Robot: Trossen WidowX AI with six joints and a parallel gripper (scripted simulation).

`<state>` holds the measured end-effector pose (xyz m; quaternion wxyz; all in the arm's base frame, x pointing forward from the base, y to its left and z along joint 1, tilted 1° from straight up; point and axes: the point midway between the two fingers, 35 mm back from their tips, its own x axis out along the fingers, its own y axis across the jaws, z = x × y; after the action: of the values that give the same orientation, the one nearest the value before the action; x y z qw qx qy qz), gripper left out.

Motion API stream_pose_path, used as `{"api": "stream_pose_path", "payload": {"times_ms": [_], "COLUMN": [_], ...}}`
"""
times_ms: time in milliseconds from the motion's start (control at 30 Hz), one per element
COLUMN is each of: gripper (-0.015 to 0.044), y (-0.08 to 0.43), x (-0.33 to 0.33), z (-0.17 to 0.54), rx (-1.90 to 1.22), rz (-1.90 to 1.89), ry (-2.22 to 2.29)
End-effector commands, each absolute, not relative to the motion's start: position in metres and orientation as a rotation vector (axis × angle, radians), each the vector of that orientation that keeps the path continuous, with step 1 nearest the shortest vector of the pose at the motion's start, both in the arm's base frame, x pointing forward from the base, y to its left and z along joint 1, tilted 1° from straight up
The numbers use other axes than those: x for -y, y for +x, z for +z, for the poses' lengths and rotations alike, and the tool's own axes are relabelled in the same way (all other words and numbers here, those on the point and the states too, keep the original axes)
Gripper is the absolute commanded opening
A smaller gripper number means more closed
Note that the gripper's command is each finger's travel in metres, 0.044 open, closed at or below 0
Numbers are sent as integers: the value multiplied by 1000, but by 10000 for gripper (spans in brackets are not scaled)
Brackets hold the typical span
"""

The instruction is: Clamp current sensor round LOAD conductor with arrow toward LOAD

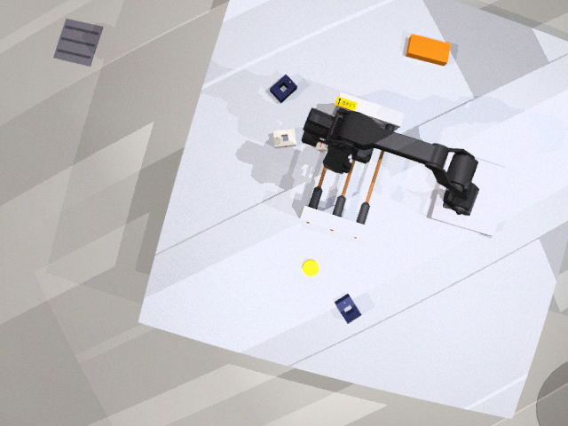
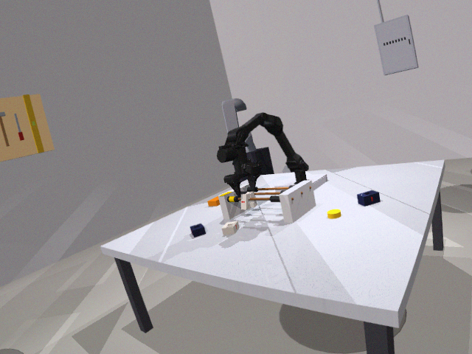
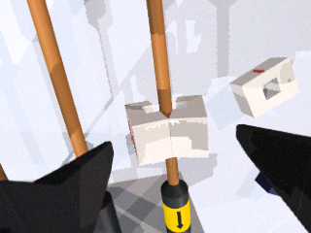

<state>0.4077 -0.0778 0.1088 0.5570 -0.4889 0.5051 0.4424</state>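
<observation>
The white split-core sensor sits round the LOAD conductor, near its yellow-banded end. Its halves meet at a seam facing the wrist camera and look angled to each other. The far side is hidden, so I cannot tell whether it is latched. Its red arrow points toward the yellow LOAD label. My gripper is open, with one finger on either side of the sensor and a gap to each side in the wrist view.
Other copper conductors run alongside between white end walls. A second white sensor lies beside the fixture. Dark blue blocks, a yellow disc and an orange block are on the table.
</observation>
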Motion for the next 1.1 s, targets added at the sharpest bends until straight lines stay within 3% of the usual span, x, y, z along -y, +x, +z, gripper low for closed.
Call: {"api": "stream_pose_path", "payload": {"times_ms": [0, 900, 1067], "gripper": [440, 440, 407], "y": [408, 412, 412], "x": [76, 77, 76], "z": [86, 55, 59], "rx": [-1189, -1188, -1184], "rz": [1038, 1037, 1041], "ry": [-1159, -1160, -1163]}}
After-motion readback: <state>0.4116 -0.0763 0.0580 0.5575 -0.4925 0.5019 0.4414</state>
